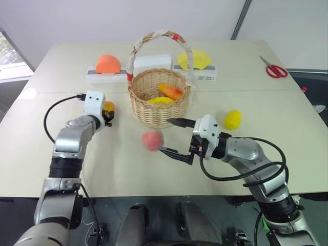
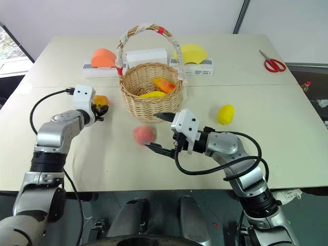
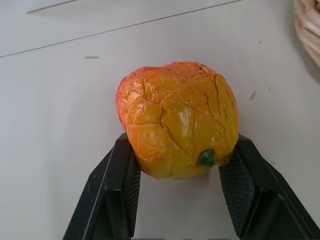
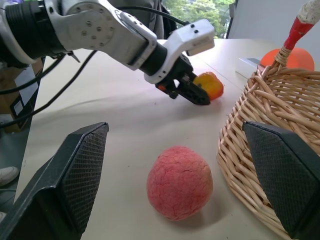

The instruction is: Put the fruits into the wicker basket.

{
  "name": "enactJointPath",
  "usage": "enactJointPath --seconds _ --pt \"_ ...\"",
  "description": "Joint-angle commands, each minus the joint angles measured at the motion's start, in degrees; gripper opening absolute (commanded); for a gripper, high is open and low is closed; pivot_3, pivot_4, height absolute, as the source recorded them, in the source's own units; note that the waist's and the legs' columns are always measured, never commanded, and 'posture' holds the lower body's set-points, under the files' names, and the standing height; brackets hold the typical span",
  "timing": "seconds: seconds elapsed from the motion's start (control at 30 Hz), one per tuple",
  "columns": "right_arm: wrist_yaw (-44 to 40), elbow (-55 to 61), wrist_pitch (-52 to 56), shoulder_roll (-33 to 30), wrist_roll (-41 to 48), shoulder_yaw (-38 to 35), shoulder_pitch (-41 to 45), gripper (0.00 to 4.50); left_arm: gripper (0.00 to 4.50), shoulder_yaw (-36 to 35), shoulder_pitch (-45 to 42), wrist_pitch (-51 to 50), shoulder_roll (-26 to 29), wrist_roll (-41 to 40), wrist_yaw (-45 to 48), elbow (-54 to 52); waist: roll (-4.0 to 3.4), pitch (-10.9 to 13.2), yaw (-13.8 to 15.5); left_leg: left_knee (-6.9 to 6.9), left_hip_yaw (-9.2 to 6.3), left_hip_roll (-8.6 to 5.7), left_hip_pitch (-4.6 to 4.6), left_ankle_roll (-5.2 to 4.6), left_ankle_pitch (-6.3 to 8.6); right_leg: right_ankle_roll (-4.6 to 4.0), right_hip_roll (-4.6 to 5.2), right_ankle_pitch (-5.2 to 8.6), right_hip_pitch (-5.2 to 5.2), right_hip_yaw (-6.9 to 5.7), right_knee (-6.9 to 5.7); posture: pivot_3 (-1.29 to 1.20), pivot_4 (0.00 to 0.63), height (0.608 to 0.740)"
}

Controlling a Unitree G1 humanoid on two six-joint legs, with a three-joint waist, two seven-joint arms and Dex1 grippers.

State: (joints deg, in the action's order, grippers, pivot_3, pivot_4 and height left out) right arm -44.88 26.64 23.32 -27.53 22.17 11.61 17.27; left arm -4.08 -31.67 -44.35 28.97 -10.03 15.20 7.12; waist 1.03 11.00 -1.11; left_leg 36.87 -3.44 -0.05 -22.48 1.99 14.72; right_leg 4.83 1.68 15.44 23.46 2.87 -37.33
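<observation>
Cream table [image 1: 154,174] under white walls; left gripper [image 1: 108,114] clamped on apple [image 3: 177,117], right gripper [image 1: 177,138] agape.

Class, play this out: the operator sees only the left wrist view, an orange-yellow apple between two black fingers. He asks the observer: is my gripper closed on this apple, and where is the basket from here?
Observer: Yes, the left gripper is closed on the apple, which sits on the table. The wicker basket stands just to its right.
Operator: Anything in the basket?
Observer: Two fruits, a yellow one and an orange-red one.
Operator: What's left outside?
Observer: A peach on the table beyond the open fingers of the right gripper, and a lemon right of the basket.
</observation>
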Motion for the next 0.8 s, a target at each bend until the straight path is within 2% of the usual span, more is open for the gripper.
enactJointPath --seconds 0.03,0.1,0.17,0.27,0.43,0.53,0.67,0.8 --pt "-0.1 1.5 -0.1 0.0 0.7 -1.0 1.4 4.5 1.86 -5.8 4.9 5.3 4.5 -4.7 8.1 -13.8 0.01 0.0 0.0 0.0 0.03 0.04 -0.01 0.01 0.01 0.0 0.03 0.0 0.04 0.03 0.0 0.0 0.15 0.74" --pt "-0.4 1.0 0.0 -0.5 1.0 -1.8 1.9 4.5 1.86 -10.5 10.2 6.9 6.6 -13.2 17.1 -23.9 0.01 0.0 0.1 0.0 0.02 0.06 -0.02 0.01 0.01 -0.01 0.06 0.0 0.03 0.03 0.01 0.0 0.15 0.74" --pt "-0.8 0.3 0.0 -1.0 1.0 -2.4 2.5 4.5 1.86 -14.2 13.7 4.2 8.2 -22.2 23.5 -31.7 0.0 0.0 0.1 -0.03 0.06 0.07 -0.03 0.03 0.02 -0.03 0.14 0.01 0.02 0.04 0.06 0.0 0.15 0.74" --pt "-1.4 -0.8 0.0 -1.2 1.0 -2.5 3.6 4.5 1.86 -12.3 9.5 0.6 8.1 -26.7 22.5 -35.0 -0.02 0.0 0.8 -0.02 -0.02 0.02 -0.03 0.03 0.02 -0.04 0.23 0.01 -0.04 0.0 0.1 0.0 0.15 0.74" --pt "-1.8 -2.4 -0.1 -0.2 0.8 -1.7 5.6 4.5 1.86 3.7 -3.8 3.0 4.6 -14.8 17.5 -27.1 0.0 0.0 0.8 0.17 -0.02 -0.14 0.01 -0.02 0.03 -0.01 0.06 0.0 -0.25 -0.11 0.13 0.0 0.15 0.74" --pt "-1.4 -2.3 0.0 0.3 0.5 -1.4 5.9 4.5 1.86 7.4 -10.4 3.8 -0.3 -11.3 14.7 -18.5 0.01 0.0 0.2 0.16 0.0 -0.2 0.0 -0.05 0.05 0.0 -0.01 0.0 -0.22 -0.11 0.1 0.0 0.15 0.74" --pt "0.0 -1.2 0.5 0.4 0.1 -1.9 5.0 4.5 1.86 10.6 -13.8 5.8 -2.7 -7.9 15.2 -11.3 -0.01 0.0 -0.4 0.1 0.03 -0.11 -0.04 -0.08 0.06 -0.01 -0.16 0.0 0.01 -0.04 0.02 0.0 0.15 0.74" --pt "1.8 0.3 1.1 0.0 0.0 -2.7 3.3 4.5 3.69 7.4 -13.8 6.7 -3.3 -9.8 16.8 -10.2 -0.02 0.0 -0.1 0.12 0.01 -0.06 -0.04 -0.07 0.05 -0.02 -0.16 0.01 0.03 -0.03 -0.04 0.0 0.15 0.74"
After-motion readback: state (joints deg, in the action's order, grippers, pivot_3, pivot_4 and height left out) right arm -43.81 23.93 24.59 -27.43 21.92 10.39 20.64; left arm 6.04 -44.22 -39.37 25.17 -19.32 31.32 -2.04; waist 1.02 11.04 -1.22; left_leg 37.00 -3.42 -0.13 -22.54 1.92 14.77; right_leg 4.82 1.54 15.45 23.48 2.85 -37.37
